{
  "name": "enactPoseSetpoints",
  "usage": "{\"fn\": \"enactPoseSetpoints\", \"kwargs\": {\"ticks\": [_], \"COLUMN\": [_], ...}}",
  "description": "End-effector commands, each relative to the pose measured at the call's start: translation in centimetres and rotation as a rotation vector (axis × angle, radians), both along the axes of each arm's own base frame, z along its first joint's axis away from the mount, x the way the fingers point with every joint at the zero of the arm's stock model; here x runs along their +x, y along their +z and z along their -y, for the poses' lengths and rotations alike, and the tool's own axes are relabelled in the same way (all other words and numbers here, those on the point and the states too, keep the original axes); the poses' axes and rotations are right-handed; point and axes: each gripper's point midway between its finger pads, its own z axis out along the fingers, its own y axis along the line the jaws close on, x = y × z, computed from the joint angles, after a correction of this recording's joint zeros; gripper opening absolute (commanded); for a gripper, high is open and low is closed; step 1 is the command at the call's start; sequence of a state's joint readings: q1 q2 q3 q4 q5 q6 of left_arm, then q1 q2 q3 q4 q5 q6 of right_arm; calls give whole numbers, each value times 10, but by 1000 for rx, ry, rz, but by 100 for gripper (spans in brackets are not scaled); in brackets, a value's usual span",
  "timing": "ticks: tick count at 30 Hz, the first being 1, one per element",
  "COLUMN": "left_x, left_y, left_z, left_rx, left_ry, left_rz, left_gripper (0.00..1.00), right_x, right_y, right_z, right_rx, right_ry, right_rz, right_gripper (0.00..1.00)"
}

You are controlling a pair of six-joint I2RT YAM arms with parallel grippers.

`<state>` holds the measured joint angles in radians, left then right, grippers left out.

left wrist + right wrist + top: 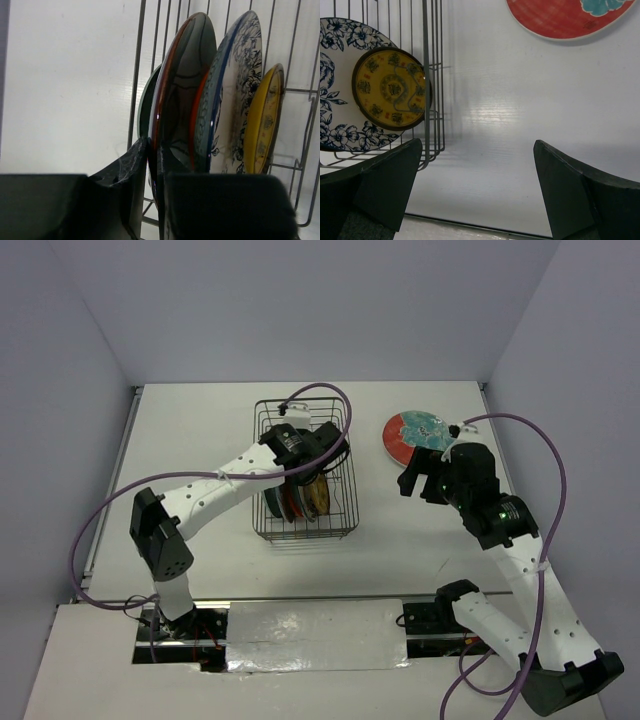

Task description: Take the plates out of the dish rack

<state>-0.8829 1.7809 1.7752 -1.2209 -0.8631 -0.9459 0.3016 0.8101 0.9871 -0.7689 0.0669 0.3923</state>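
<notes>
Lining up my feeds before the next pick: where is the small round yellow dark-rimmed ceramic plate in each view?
Top external: small round yellow dark-rimmed ceramic plate, rightmost in the rack's row.
Left wrist: the plate far right, beside a white blue-flowered plate.
Right wrist: the plate upper left, face-on.
Shared landmark: the dark wire dish rack.

A white table sits boxed in by plain pale lavender walls (three sides show). Soft, even light leaves a faint sheen on the tabletop.
</notes>
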Motion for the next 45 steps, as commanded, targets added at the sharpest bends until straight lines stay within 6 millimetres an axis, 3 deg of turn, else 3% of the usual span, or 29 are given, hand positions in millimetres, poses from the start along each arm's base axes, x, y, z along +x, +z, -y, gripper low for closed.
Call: {"fn": "enactPoseSetpoints", "kwargs": {"ticks": [1, 11, 16, 28, 32, 41, 45], "left_x": [1, 6, 7, 6, 4, 3, 4], "left_y": [6, 37, 59, 91, 116, 144, 167], "left_z": [-2, -7, -7, -11, -20, -45, -56], "left_rx": [23, 51, 52, 27, 6, 0, 15], "left_ry": [13, -2, -30, -75, -80, -66, -55], "left_rz": [13, 51, 67, 109, 160, 205, 263], "left_gripper": [21, 0, 0, 0, 0, 0, 0], "right_x": [3, 1, 1, 2, 2, 4, 6], "right_y": [6, 5, 5, 9, 11, 10, 10], "right_z": [-4, -8, -8, -10, -11, -14, -15], "right_rx": [18, 33, 34, 38, 39, 45, 46], "right_ry": [16, 30, 30, 41, 48, 57, 58], "right_rz": [41, 41, 38, 44, 45, 39, 37], "right_gripper": [100, 100, 100, 100, 100, 100, 100]}}
